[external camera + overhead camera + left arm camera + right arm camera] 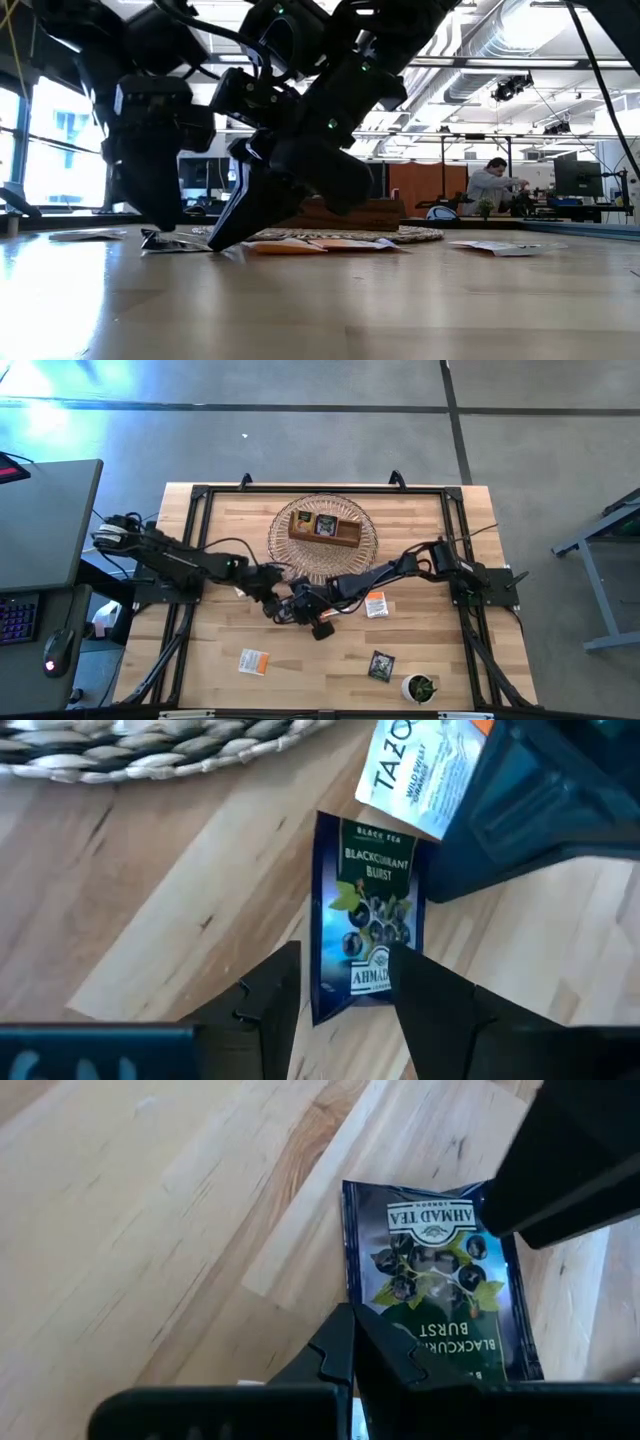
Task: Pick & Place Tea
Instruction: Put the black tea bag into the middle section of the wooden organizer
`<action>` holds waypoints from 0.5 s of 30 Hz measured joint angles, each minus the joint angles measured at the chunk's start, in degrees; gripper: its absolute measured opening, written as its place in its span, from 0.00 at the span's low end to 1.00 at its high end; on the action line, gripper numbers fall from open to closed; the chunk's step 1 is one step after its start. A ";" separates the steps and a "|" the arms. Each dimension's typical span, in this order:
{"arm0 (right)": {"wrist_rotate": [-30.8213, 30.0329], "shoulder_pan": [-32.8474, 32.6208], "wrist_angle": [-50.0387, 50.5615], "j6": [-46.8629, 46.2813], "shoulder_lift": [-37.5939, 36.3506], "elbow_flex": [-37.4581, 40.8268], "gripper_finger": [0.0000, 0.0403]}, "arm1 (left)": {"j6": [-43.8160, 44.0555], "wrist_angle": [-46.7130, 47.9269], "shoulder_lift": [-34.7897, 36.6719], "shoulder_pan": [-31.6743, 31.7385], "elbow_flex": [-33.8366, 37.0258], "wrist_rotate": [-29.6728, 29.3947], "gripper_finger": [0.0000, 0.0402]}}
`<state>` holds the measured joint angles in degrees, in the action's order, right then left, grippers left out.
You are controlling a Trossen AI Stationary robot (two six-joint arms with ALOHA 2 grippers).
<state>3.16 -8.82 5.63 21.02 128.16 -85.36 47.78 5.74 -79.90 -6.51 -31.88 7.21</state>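
Note:
A dark blue blackcurrant tea sachet lies flat on the wooden table, mid-table. It is hidden under the arms in the high view. My left gripper is open; its fingers stand either side of the sachet's logo end. My right gripper is shut, its tips at the sachet's opposite end. A white Tazo sachet lies just beyond. More tea lies loose: a white-and-orange sachet, a black one and an orange-white one. My left gripper has one finger over the sachet's logo-end corner, coming slanting down from the table's left; whether it touches I cannot tell. My right gripper sets its shut fingertips on the sachet's long edge near the title-end corner, slanting down from the right. The sachet lies flat on the table.
A brown wooden tray with sachets in it stands on a round woven mat at the far middle. A small green plant in a white pot stands near the front right. Both arms crowd the table's centre.

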 joint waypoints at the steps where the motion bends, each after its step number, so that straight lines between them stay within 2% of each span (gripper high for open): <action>1: -0.12 -0.12 0.06 0.00 -0.02 -0.02 0.00 | 0.01 0.05 0.00 0.41 0.00 0.79 0.38; 5: -0.23 -0.30 0.30 0.00 -0.03 -0.06 0.00 | 0.32 0.57 0.00 1.89 0.00 4.72 0.38; 11: -0.17 -0.32 0.72 0.02 -0.09 -0.06 0.00 | 0.54 3.40 -1.28 3.81 0.00 4.18 0.38; 15: -0.22 -0.32 0.76 0.79 -0.11 -0.06 0.00 | 0.60 1.59 -3.03 3.99 -0.07 5.74 0.38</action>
<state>2.94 -9.15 6.39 21.81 128.05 -85.43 48.38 7.33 -82.92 -2.52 -31.94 12.96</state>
